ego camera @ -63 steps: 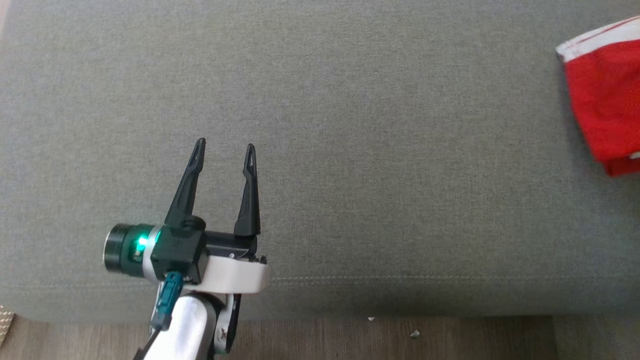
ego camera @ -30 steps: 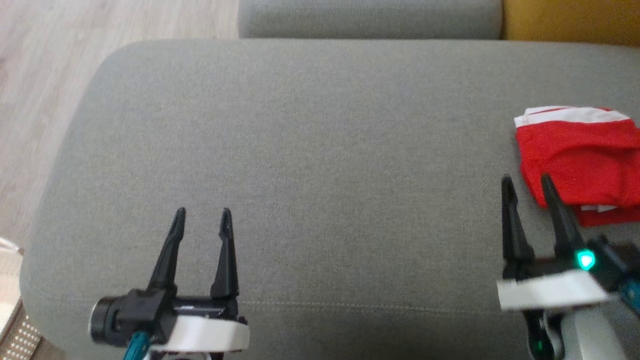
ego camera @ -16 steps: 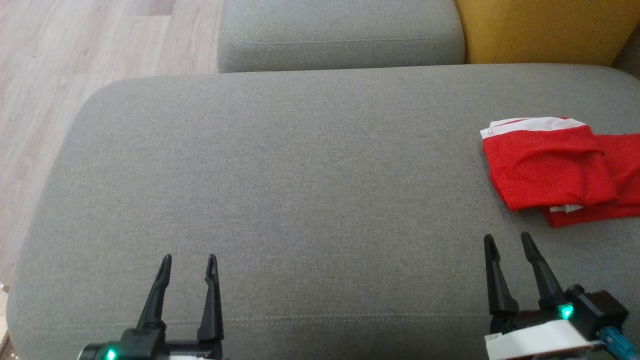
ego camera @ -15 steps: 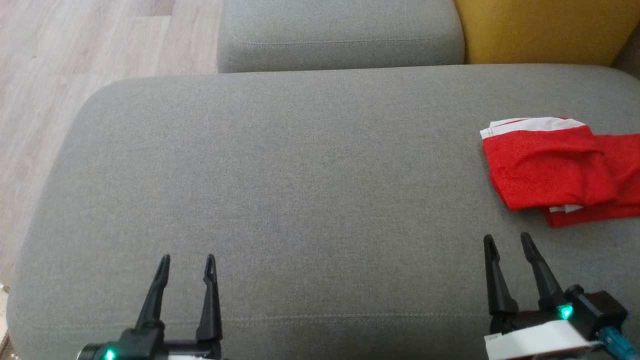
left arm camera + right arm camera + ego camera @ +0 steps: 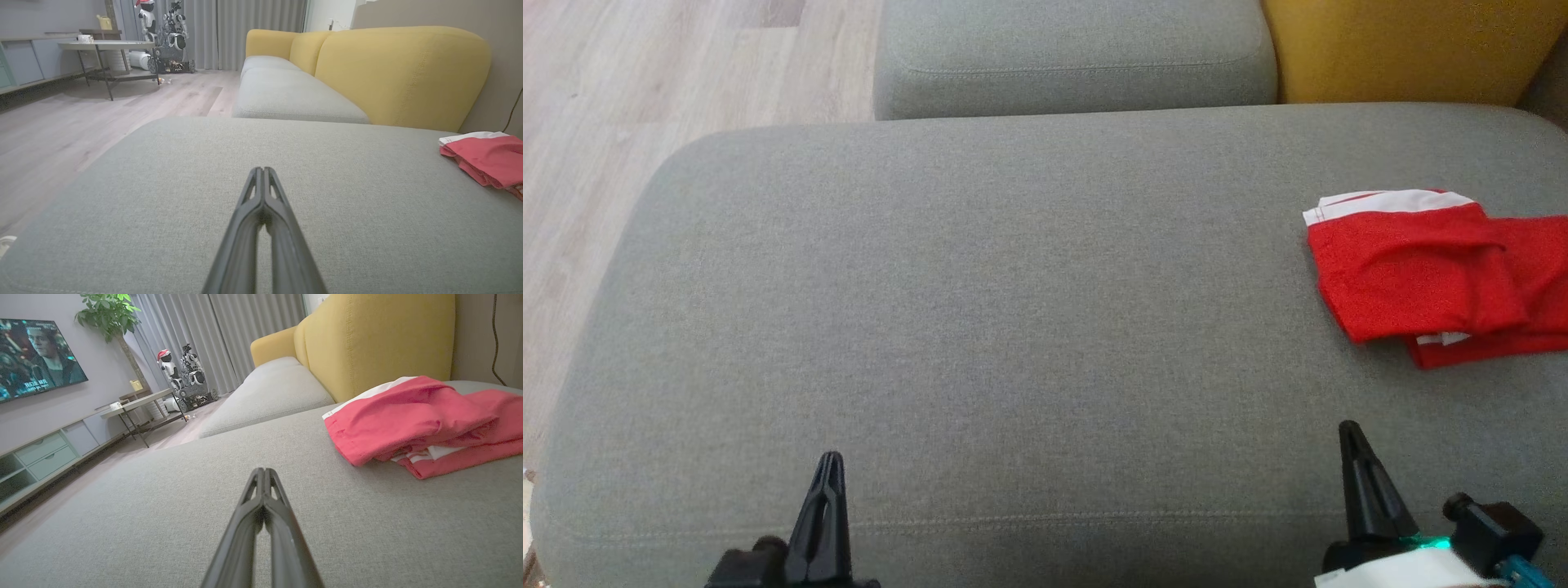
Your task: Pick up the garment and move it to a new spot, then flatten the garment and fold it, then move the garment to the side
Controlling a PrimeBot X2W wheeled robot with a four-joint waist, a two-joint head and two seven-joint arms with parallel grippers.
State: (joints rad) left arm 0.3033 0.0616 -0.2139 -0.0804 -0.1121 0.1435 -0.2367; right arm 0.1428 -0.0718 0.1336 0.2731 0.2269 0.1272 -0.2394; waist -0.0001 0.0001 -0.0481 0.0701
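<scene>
The red garment [image 5: 1413, 273] lies folded at the right edge of the grey seat cushion [image 5: 1013, 286], so moving, flattening and folding look done; little seems left. The left gripper [image 5: 829, 469] sits over the cushion's near edge, fingers pressed together, holding nothing. The right gripper [image 5: 1349, 437], toward the near right corner, is likewise closed and empty, apart from the garment.

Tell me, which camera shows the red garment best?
Right wrist view: the red garment lies close and large, folds and white trim clear. Head view crops its right edge; left wrist view shows it small.
</scene>
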